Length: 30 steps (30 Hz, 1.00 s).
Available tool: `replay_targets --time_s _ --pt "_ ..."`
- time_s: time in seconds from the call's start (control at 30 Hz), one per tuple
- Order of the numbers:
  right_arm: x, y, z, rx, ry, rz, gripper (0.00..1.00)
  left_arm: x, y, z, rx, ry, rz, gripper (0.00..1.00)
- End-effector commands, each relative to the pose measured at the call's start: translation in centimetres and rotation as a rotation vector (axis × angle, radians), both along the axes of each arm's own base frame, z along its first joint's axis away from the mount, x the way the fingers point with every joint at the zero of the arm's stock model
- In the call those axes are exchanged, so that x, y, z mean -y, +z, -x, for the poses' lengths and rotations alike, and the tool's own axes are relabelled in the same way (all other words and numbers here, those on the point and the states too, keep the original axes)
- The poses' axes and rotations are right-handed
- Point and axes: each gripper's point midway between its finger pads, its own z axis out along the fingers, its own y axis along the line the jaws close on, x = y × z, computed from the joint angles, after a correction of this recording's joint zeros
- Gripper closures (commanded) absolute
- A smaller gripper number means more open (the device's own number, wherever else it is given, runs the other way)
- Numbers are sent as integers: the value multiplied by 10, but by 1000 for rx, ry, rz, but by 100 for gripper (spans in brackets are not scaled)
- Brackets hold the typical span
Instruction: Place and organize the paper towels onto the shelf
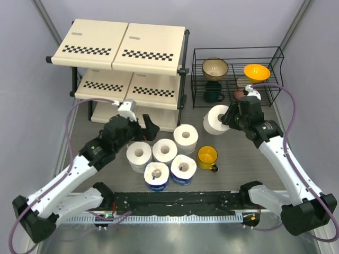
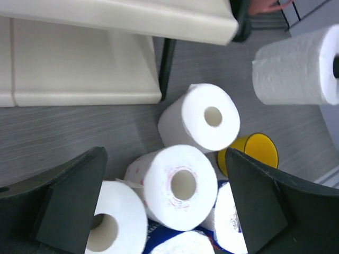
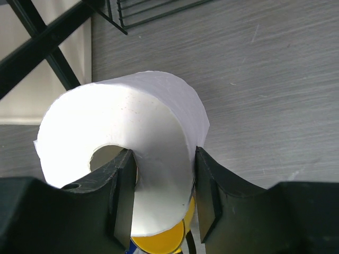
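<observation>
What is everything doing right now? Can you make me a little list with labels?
left gripper: open, above the grouped rolls
right gripper: shut on one bare white roll, one finger inside its core
other rolls: five grouped together, three bare, two in blue wrappers
shelf: no rolls seen on it
yellow mug: right beside the group
wire rack: right of the shelf
</observation>
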Motion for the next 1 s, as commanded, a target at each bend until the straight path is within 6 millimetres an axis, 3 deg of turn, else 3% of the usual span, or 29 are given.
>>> replay_targets --time_s 0.0,0.13,0.37,0.57,0.8,0.97 --pt "10 33 -3 102 -55 -11 89 28 14 -10 87 71 -39 0" --pt "12 41 0 115 -60 -13 89 72 -15 -21 49 27 -137 0" --pt "15 59 5 146 -55 -17 89 109 -40 -41 50 -8 -244 0" --pt "15 54 7 135 -53 -18 89 120 -53 -52 60 -26 -292 0" --pt "17 50 9 127 -50 -7 89 132 -85 -57 18 -48 -341 1" --pt "19 48 11 126 -55 -1 89 135 -99 -61 -3 -43 -367 7"
